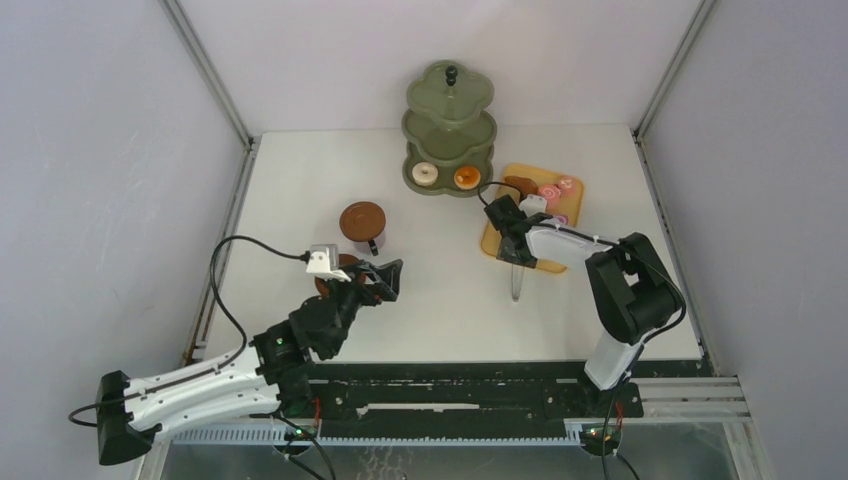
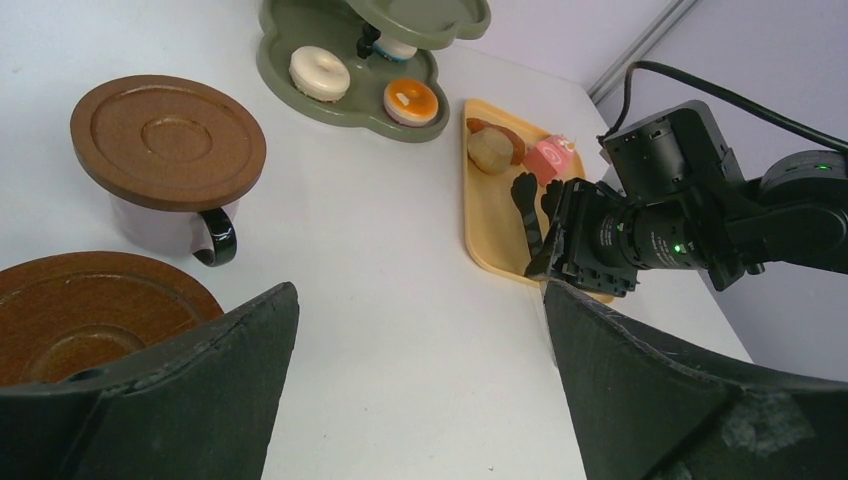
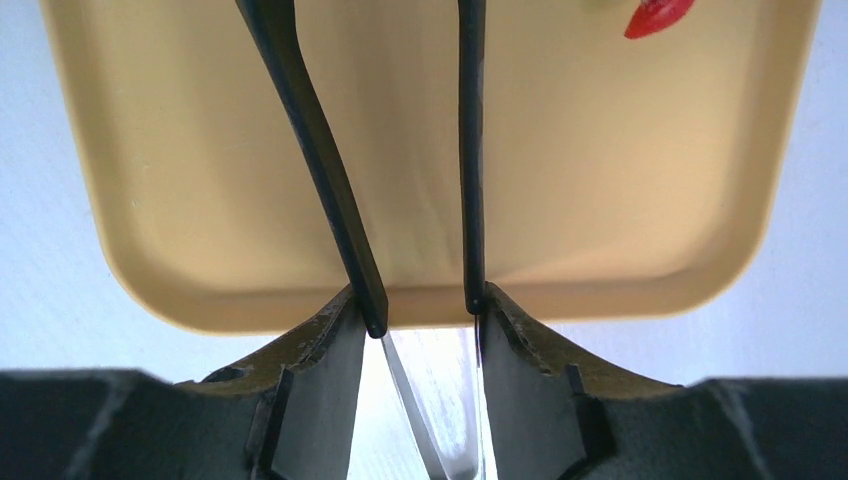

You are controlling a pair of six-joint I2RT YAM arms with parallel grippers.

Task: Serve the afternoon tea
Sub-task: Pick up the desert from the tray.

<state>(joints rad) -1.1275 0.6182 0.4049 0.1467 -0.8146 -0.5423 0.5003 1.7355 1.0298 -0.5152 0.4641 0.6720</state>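
Pastries sit in two places. On the bottom tier of the stand (image 1: 450, 110), at the far middle of the table (image 1: 300, 180), lie a white-iced donut (image 2: 319, 72) on the left and an orange-iced donut (image 2: 411, 101) on the right. The stand is olive green, with three scalloped tiers that narrow upward and a black knob (image 1: 451, 73) on top. Just right of it lies the orange-yellow tray (image 1: 497, 240). At the tray's far end are a brown bun (image 1: 518, 185) and pink swirl cakes (image 1: 550, 190).

Left of centre stands a white cup (image 2: 150, 222) with a black loop handle, and a round brown saucer (image 1: 363, 218) lies flat on its rim like a lid. A second saucer (image 2: 90, 310), also brown, is nearer and to the left. It sits beside the left gripper (image 2: 420, 400), whose jaws are spread wide and hold nothing above the bare table.

The right gripper (image 3: 425, 330) is at the tray's near edge, clenched on the black tongs (image 3: 320, 150) with one finger pressed against each arm. The tongs' black arms reach over the tray towards the bun, and their shiny metal end points near.
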